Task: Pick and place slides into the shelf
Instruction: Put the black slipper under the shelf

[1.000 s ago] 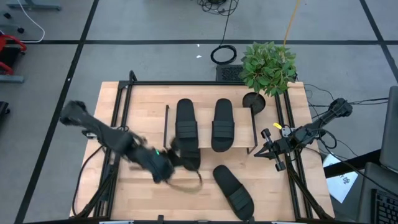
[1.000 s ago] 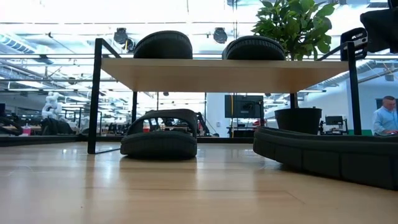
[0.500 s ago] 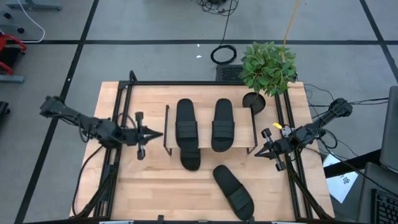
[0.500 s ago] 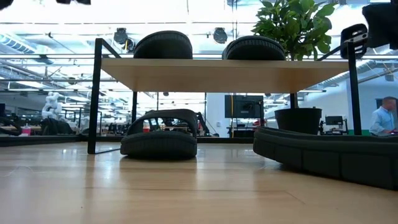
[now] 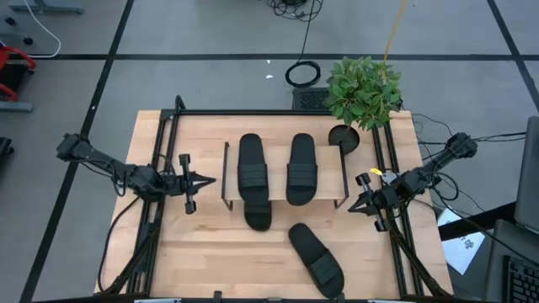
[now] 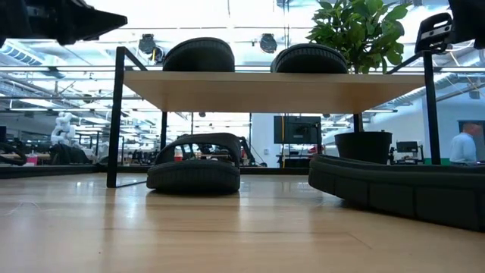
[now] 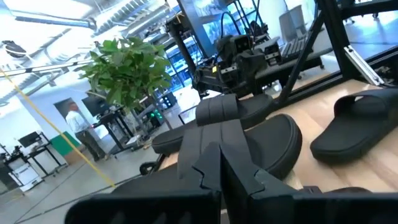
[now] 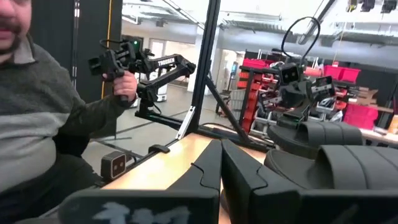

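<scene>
The shelf stands mid-table on black end frames. Two black slides lie side by side on its board; they also show in the low view. A third slide lies on the table under the board, with one end poking out at the near side. The fourth slide lies slanted on the table, near and right of the shelf. My left gripper is shut and level, just left of the shelf. My right gripper is shut, just right of it.
A potted plant stands at the table's far right corner, its dark pot beside the shelf's right frame. Black rails run along the table's left and right sides. A person shows beyond the table in the right wrist view.
My left gripper has pulled back from the near side of the shelf, beside the third slide, toward the table's far and left. It now points level at the shelf's left frame. The slides have stayed where they were.
</scene>
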You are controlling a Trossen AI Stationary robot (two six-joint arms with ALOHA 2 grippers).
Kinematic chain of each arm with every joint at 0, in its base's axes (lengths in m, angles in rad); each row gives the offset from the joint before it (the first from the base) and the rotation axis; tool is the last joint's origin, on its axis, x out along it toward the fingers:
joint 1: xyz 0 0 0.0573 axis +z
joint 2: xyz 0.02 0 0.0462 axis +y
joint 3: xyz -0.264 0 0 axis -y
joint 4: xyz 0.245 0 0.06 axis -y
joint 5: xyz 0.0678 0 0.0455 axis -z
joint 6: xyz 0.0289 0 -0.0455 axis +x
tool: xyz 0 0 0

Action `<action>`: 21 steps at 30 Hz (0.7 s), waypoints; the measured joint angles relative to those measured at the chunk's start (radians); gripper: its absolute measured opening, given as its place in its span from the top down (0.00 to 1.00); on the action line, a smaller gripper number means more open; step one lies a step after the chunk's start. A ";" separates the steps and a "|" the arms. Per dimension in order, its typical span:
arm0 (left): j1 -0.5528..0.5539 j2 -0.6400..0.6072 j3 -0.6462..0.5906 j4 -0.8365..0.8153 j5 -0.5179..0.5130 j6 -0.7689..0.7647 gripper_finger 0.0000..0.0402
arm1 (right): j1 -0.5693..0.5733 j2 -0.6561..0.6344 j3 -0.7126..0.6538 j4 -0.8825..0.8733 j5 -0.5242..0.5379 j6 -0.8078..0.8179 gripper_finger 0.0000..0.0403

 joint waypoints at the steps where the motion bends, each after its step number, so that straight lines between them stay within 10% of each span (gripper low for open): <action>1: 0.000 0.000 -0.001 0.000 0.000 -0.002 1.00 | 0.000 0.000 0.000 0.000 0.000 -0.002 1.00; 14: 0.000 0.008 -0.001 -0.004 0.000 0.008 0.96 | 0.004 0.035 0.026 0.114 -0.232 -0.074 1.00; 21: 0.000 0.008 -0.001 -0.011 0.000 -0.027 0.99 | 0.066 0.268 0.160 0.076 -0.078 -0.123 0.99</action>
